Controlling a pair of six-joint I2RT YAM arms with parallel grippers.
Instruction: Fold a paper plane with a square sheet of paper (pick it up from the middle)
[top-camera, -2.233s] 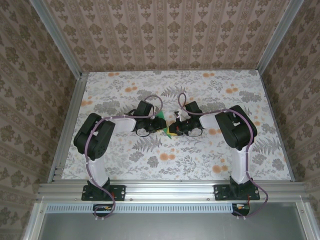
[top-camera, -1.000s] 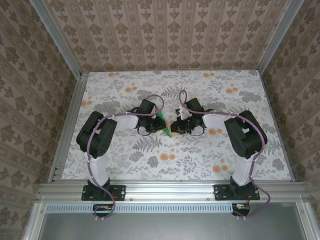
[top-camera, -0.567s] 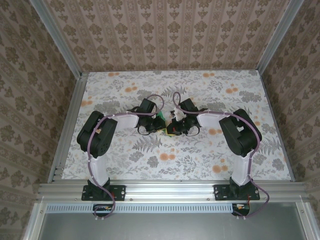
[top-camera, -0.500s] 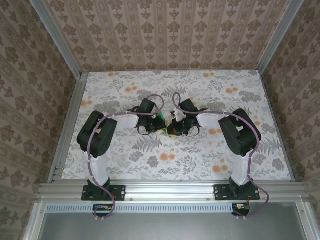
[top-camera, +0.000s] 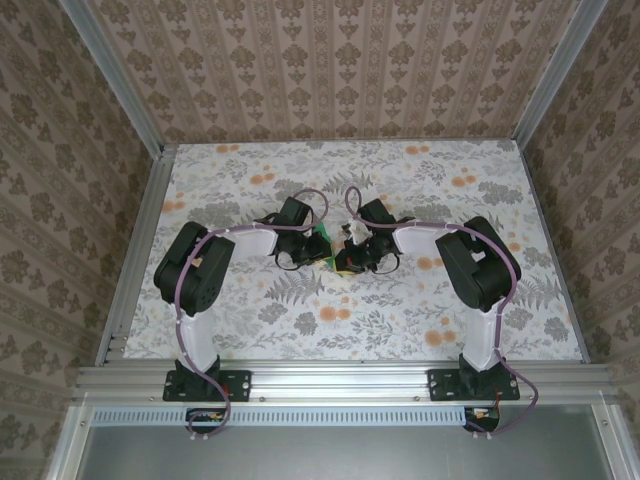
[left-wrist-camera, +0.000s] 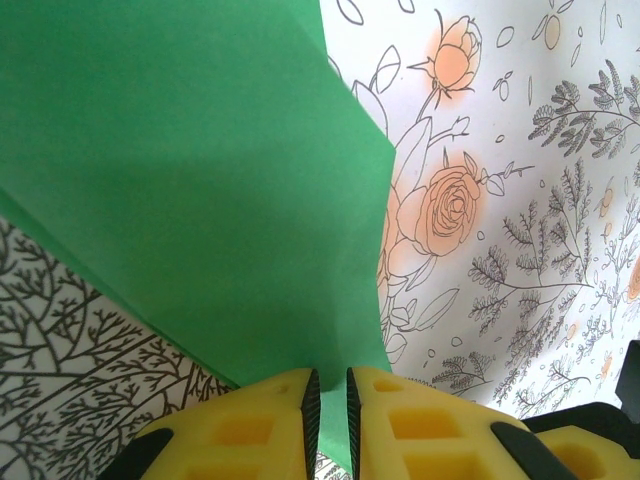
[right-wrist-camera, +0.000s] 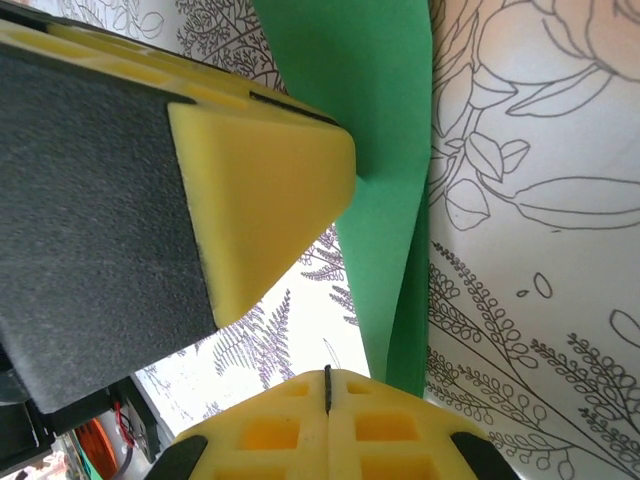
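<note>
Left end effector pinching green paper edge, right end effector closed beside it, bare table all around

Both arms rise from their bases, bend at the elbows and angle inward, so the two wrists face each other low over the middle of the worktop. The left end effector has its yellow fingers drawn almost together, pinching the edge of the sheet of paper. The right end effector has its fingers pressed fully together, just beside a finger of the left one.
</note>
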